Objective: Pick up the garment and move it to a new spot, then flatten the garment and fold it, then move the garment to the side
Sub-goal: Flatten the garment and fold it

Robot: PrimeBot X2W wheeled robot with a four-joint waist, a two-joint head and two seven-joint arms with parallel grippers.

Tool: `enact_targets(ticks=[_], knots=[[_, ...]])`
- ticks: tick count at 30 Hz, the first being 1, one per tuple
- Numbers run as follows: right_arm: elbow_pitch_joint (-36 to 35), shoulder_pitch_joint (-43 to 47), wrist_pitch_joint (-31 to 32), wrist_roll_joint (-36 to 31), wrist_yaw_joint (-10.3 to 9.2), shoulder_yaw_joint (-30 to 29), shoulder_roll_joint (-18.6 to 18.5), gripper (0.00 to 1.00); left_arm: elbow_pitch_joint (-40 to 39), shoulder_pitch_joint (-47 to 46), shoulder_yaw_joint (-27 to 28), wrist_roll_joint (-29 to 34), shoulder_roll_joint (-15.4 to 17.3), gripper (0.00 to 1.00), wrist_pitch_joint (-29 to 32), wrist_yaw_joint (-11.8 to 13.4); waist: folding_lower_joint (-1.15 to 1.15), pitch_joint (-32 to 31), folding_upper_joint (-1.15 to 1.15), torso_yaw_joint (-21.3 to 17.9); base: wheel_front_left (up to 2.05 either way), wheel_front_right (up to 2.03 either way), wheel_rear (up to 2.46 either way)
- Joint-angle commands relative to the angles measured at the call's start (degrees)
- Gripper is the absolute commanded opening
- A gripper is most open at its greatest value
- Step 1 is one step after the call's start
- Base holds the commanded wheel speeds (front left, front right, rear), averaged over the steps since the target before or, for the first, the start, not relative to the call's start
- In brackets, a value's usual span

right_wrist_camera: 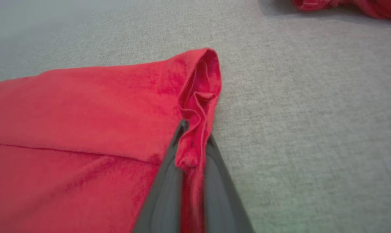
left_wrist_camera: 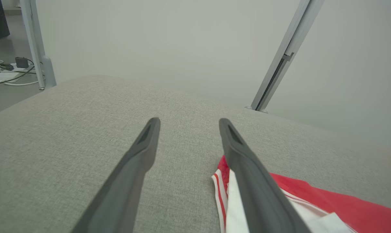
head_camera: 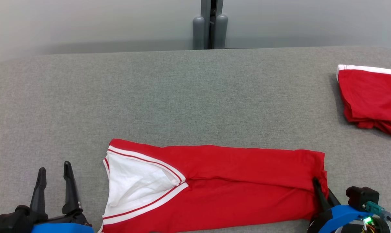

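Grey woven surface [head_camera: 195, 97] under a pale wall [head_camera: 85, 22]. Right claw [right_wrist_camera: 196, 129] pinched on hem of red garment [head_camera: 240, 181], half buried in cloth; left claw [head_camera: 54, 168] wide, empty, just beside the collar [head_camera: 140, 184]. Garment's near edge cropped.

A grey fabric-covered desk [head_camera: 195, 97] meets a pale wall [head_camera: 85, 22]. A metal post [head_camera: 210, 24] stands behind it. Cables [left_wrist_camera: 4, 71] lie on the floor [left_wrist_camera: 7, 94].

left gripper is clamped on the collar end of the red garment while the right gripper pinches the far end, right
Not quite: the left gripper is open, its fingers apart beside the collar end, holding nothing, as the left wrist view shows. The right gripper does pinch the far end of the red garment.
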Motion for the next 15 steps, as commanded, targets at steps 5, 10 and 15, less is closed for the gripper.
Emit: enact_targets(ticks=[5, 10, 15], knots=[[-0.51, -2.18, -0.61, -0.86, -0.05, -3.19, -0.24, 0.0, 0.25, -1.54, -1.07, 1.42, -0.4, 1.0, -0.26, -0.34, -0.01, -0.77, 0.0, -1.8, 0.0, 0.0, 0.0], [-5.57, -2.92, 1.62, -3.13, -0.05, -8.66, -1.54, 0.0, 0.59, -2.23, -2.37, 2.49, -0.58, 1.0, -0.2, -0.19, -0.01, -1.25, 0.0, -3.31, 0.0, 0.0, 0.0], [-11.85, -1.68, 5.78, -2.22, -0.02, -10.91, -1.49, 0.0, 1.31, -2.7, -3.6, 3.67, -0.36, 1.0, 0.01, 0.33, -0.01, -1.67, 0.0, -3.86, 0.0, 0.0, 0.0]])
